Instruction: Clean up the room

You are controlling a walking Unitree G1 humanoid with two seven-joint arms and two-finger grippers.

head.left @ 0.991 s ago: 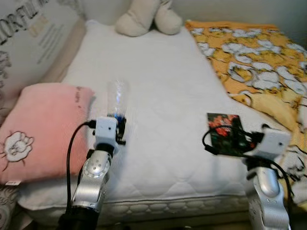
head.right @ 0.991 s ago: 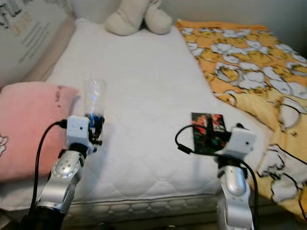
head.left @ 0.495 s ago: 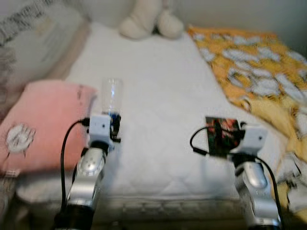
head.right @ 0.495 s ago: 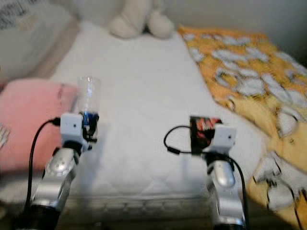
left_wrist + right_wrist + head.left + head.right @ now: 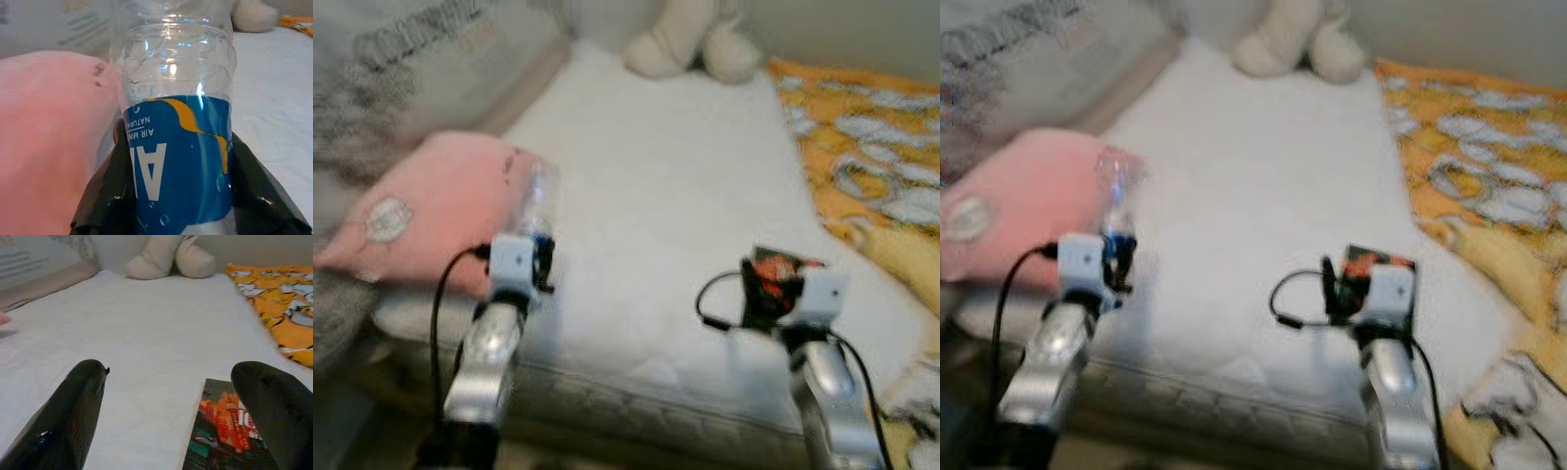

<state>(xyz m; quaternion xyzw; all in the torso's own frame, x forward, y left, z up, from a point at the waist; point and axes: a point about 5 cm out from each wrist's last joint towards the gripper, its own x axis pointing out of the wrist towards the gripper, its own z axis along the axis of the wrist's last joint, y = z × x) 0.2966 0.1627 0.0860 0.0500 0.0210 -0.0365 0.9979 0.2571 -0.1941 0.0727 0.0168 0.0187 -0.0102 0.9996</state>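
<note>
Head views blurred. Left hand (image 5: 171,196) is clamped on a clear bottle (image 5: 176,122) with a blue label, one black finger (image 5: 105,196) on each side of the label. The bottle stands upright in the grip, over the near edge of the bed (image 5: 675,196), just beside the pink pillow (image 5: 421,206) at the bed's left edge. In the left wrist view the pillow sits to the left of the bottle.

Right hand (image 5: 171,396) is released, fingers (image 5: 73,401) spread wide apart above the bed's white mattress. A book (image 5: 230,435) with a red and dark cover lies flat on the bed between the fingers, nearer the right one; cannot tell if that finger touches it. In the head views the book (image 5: 1366,269) is near the bed's front edge, just ahead of the right wrist.

A beige plush toy (image 5: 690,44) sits at the far end of the bed. An orange blanket (image 5: 871,137) with white pattern covers the bed's right side, well apart from the bottle. A large printed cushion (image 5: 421,59) leans along the bed's left side, behind the pillow.
</note>
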